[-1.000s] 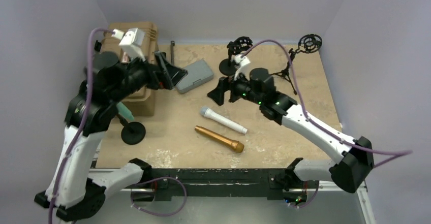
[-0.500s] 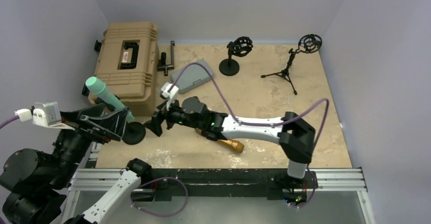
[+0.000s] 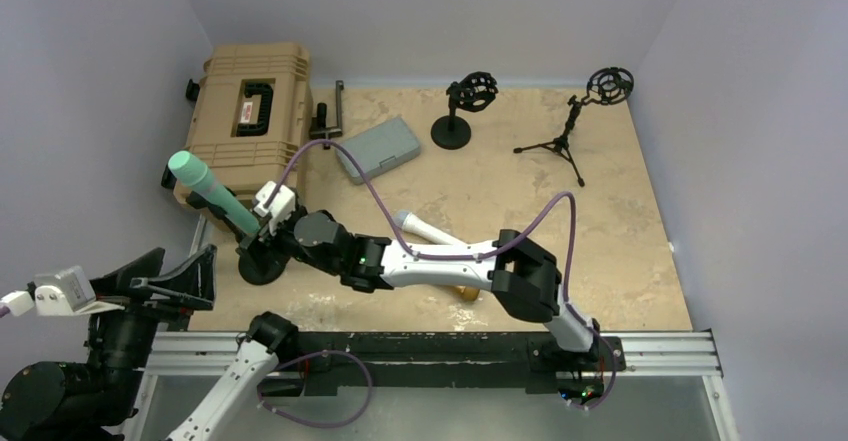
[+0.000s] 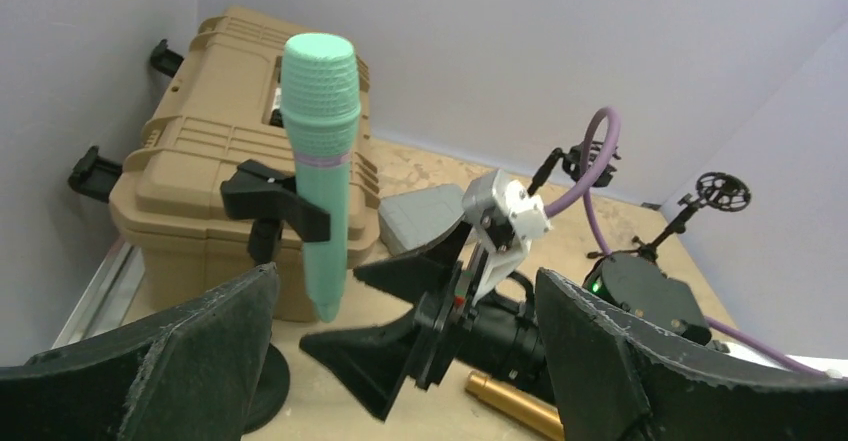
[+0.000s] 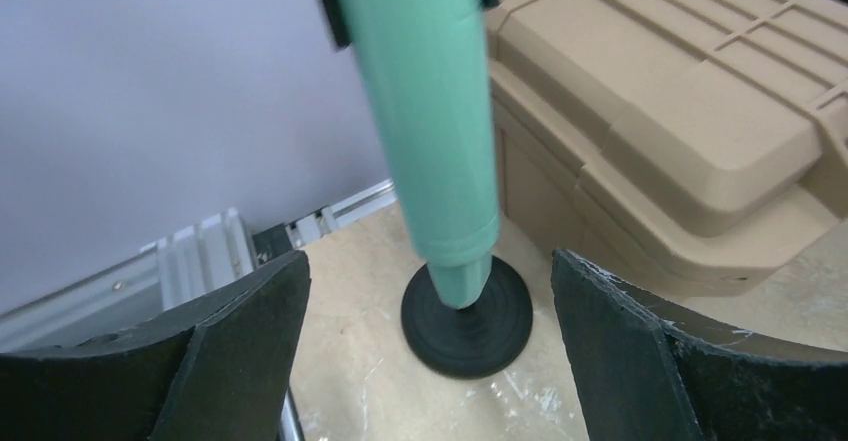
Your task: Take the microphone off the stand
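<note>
A mint-green microphone (image 3: 210,196) sits tilted in the black clip (image 4: 275,196) of a stand with a round black base (image 3: 262,261) at the table's left. It also shows in the left wrist view (image 4: 320,161) and the right wrist view (image 5: 430,111). My right gripper (image 3: 255,243) is open, its jaws either side of the microphone's lower end and apart from it, above the base (image 5: 467,316). My left gripper (image 3: 170,276) is open and empty, off the table's near left corner, facing the microphone.
A tan hard case (image 3: 250,111) stands just behind the stand. A white microphone (image 3: 425,229) and a gold microphone (image 4: 510,406) lie mid-table under my right arm. A grey box (image 3: 378,149) and two empty stands (image 3: 465,106) (image 3: 590,101) are at the back.
My right arm swung from the table's back centre to the left and now reaches the green microphone's stand. My left arm pulled back from the case to the near left corner.
</note>
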`<action>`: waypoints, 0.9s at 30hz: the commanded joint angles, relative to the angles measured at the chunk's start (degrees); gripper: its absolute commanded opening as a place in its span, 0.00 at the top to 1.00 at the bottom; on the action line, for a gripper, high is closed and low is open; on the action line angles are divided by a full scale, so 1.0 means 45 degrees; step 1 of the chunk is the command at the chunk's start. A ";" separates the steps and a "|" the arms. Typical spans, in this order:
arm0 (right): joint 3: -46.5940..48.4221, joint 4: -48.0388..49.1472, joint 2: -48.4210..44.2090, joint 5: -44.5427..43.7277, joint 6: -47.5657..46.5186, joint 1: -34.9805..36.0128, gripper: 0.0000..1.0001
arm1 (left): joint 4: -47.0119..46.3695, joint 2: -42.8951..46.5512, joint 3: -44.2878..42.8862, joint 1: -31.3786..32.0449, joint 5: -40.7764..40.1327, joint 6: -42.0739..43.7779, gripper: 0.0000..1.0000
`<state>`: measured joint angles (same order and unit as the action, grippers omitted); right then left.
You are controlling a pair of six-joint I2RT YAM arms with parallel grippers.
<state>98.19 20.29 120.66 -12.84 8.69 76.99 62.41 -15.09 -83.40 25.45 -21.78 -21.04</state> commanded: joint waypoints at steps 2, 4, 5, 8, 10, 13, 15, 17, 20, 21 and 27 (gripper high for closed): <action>0.1819 -0.0440 0.0543 -0.1014 -0.0375 -0.0106 0.15 | 0.0373 0.0608 0.0826 -0.0070 -0.0786 0.0574 0.04; 0.2213 -0.0451 0.0797 -0.1059 -0.0390 -0.0116 0.18 | 0.0520 0.0735 0.0826 -0.0074 -0.0895 0.0715 0.04; 0.2368 -0.0428 0.0917 -0.1080 -0.0404 -0.0100 0.19 | 0.0561 0.0795 0.0872 -0.0071 -0.0950 0.0791 0.04; 0.2961 -0.0550 0.1307 -0.0964 -0.0527 -0.0075 0.23 | 0.0629 0.0934 0.0939 -0.0070 -0.1129 0.0861 0.04; 0.3156 -0.0532 0.1467 -0.0970 -0.0713 -0.0060 0.26 | 0.0644 0.1015 0.0973 -0.0074 -0.1119 0.0814 0.04; 0.3341 -0.0355 0.1643 -0.1140 -0.0942 -0.0039 0.28 | 0.0639 0.1038 0.1116 -0.0073 -0.1178 0.0776 0.04; 0.3522 -0.0378 0.1741 -0.1158 -0.1035 -0.0036 0.29 | 0.0755 0.1015 0.1148 -0.0075 -0.1258 0.0671 0.04; 0.3560 -0.0360 0.1698 -0.1065 -0.1116 -0.0037 0.33 | 0.0840 0.0990 0.1192 -0.0073 -0.1340 0.0516 0.04; 0.3236 -0.0079 0.1429 -0.0773 -0.1236 -0.0039 0.45 | 0.0776 0.0962 0.1355 -0.0070 -0.1287 0.0310 0.04; 0.3069 0.0041 0.1329 -0.0710 -0.1255 -0.0056 0.50 | 0.0720 0.0924 0.1395 -0.0070 -0.1265 0.0216 0.04; 0.2642 -0.0031 0.0789 0.0254 -0.1744 -0.0254 0.90 | 0.0414 0.0618 0.1576 -0.0075 -0.0943 -0.0462 0.04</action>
<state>110.80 17.89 129.01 -14.83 2.87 76.44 65.69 -10.55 -76.82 25.45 -26.72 -20.60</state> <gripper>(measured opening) 0.301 0.961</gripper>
